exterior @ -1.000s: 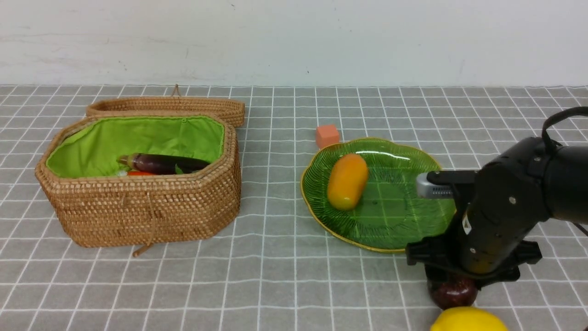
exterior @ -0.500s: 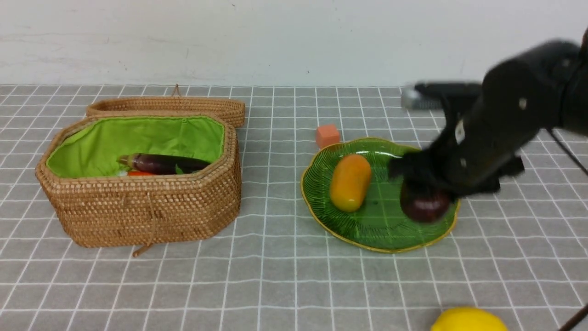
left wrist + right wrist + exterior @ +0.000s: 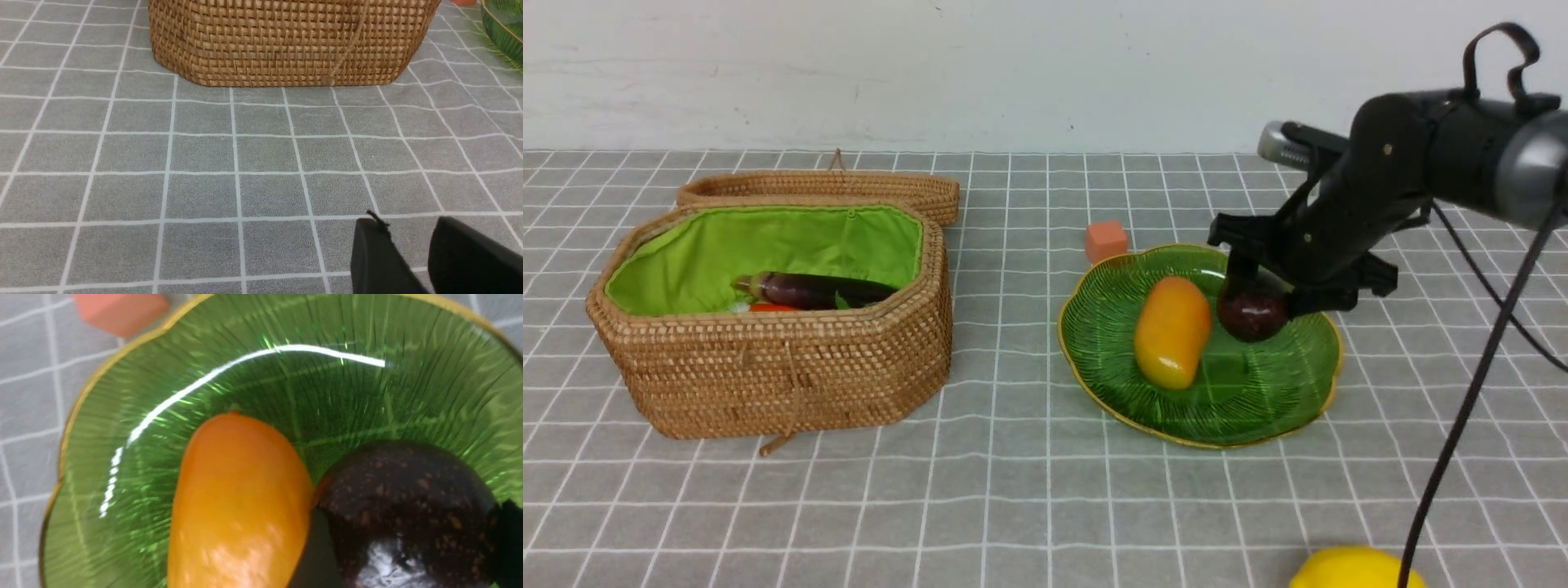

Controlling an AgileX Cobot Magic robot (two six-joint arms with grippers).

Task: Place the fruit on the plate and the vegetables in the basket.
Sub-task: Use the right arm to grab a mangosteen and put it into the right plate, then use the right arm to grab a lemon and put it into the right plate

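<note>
Grey checked tabletop point(image 3: 1013, 490) bears the green plate point(image 3: 1258, 408); on it lies the mango point(image 3: 1173, 341), and the right hand point(image 3: 1255, 300) clasps the maroon fruit point(image 3: 1250, 320) against it. Lemon point(image 3: 1352, 569) sits near right. Eggplant point(image 3: 817, 290) lies in the left basket point(image 3: 792, 384). Left hand point(image 3: 406, 232), fingers slightly parted, holds nothing.

The table point(image 3: 1013, 490) before me is grey, ruled into white squares. On my left stands the woven basket point(image 3: 784, 384), with its lid point(image 3: 817, 186) lying flat just behind it. On my right sits the green plate point(image 3: 1241, 400), and a small orange cube point(image 3: 1105, 240) rests just beside its far rim. The lemon point(image 3: 1352, 569) lies at my near edge, on the right, well apart from the plate.
</note>
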